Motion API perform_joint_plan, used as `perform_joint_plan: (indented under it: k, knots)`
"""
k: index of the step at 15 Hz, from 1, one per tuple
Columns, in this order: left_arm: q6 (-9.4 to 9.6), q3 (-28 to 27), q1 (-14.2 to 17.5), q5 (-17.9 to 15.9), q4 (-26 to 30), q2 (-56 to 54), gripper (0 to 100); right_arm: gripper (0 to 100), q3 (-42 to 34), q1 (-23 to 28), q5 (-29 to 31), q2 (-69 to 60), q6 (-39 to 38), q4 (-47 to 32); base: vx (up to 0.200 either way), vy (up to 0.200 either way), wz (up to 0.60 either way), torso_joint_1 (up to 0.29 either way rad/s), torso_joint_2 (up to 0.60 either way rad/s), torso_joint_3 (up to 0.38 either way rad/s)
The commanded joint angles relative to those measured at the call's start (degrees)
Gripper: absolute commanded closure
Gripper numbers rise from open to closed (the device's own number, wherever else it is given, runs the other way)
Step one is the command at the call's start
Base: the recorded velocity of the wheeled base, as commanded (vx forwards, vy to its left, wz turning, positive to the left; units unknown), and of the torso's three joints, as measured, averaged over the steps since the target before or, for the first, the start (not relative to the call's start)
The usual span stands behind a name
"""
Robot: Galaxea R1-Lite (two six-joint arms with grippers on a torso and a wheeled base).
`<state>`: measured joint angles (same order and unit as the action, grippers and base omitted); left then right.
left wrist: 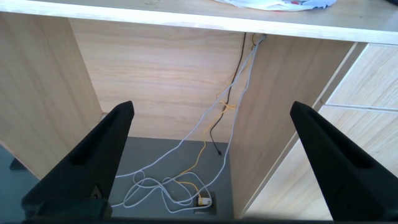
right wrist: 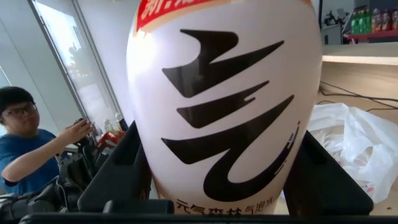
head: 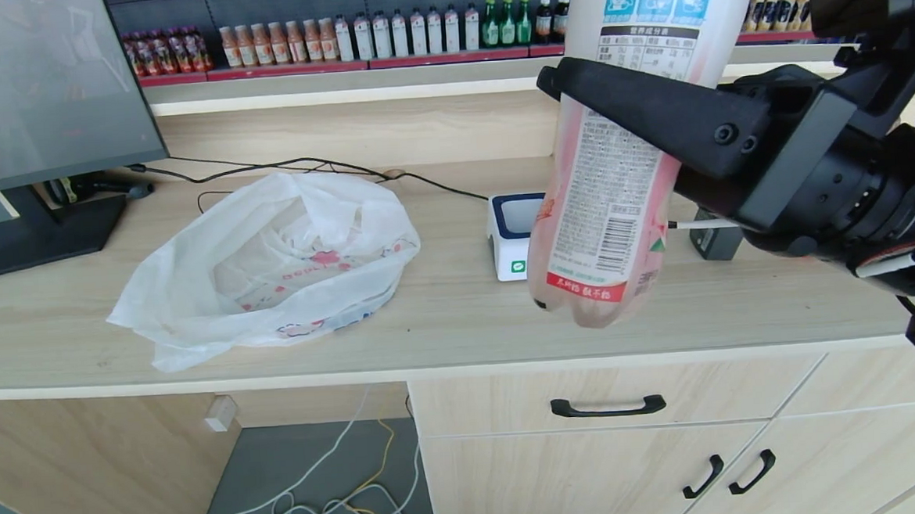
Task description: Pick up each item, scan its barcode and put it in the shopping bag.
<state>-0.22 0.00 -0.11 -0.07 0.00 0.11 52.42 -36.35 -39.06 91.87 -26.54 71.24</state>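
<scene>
My right gripper (head: 574,98) is clamped across the middle of a tall pink bottle (head: 617,162), one finger on each side of its body. The bottle hangs nearly upright, a little tilted, above the front edge of the counter (head: 461,327) towards its right end. The scanner (head: 513,234) sits on the counter just beside the bottle's lower half, and the shopping bag (head: 270,267) lies open and slumped near the middle of the counter, well apart from the bottle.

My left gripper (left wrist: 211,168) is spread wide with nothing in it, low in front of the open space under the counter where cables (left wrist: 186,186) trail on the floor.

The barcode (head: 617,245) seems to face away from the scanner's window, so I judge a read could fail unless I turn the bottle. The bottle looks full and smooth. Gripped at mid-body, it might pivot or slide between my fingers as I rotate it. Its base hangs close to the scanner, so a careless swing could knock that. The bag's mouth is limp and may fold shut under the bottle.
</scene>
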Motion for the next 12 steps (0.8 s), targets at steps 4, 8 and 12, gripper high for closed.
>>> perform_joint_plan:
  k: [4, 8, 12]
  knots:
    - [-0.04, 0.0, 0.0, 0.1, 0.0, 0.0, 0, 100, -1.1, 0.0, 0.0, -1.0, 0.3, 0.0, 0.000, 0.000, 0.00, 0.000, 0.00, 0.000]
    - [-0.04, 0.0, 0.0, 0.1, 0.0, 0.0, 0, 100, -4.9, 0.0, -0.4, -3.1, 2.6, -0.1, 0.000, 0.000, 0.00, 0.000, 0.00, 0.000]
    - [-0.04, 0.0, 0.0, 0.1, 0.0, 0.0, 0, 100, -8.4, 0.0, 0.5, -2.2, 13.0, -4.9, 0.000, 0.000, 0.00, 0.000, 0.00, 0.000]
